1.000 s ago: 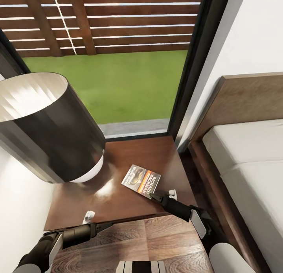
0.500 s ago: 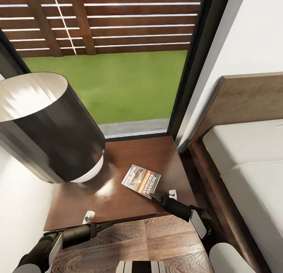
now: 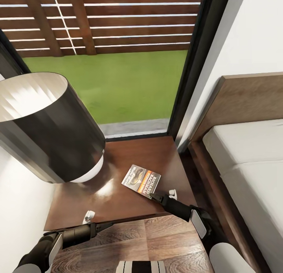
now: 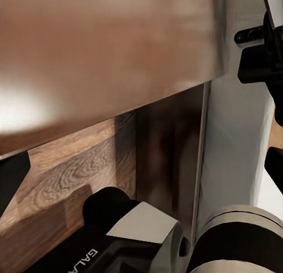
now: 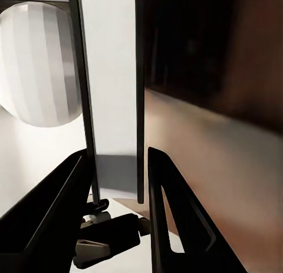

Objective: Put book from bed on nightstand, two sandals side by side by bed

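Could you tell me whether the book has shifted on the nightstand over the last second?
No. In the head view the book lies flat at the same spot on the nightstand, equally far from the lamp, with the right gripper at its near corner.

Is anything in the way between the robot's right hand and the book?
No, nothing visible. The book lies flat on the nightstand, and the right end effector sits right at the book's near corner. The lamp stands off to the other side, apart from both.
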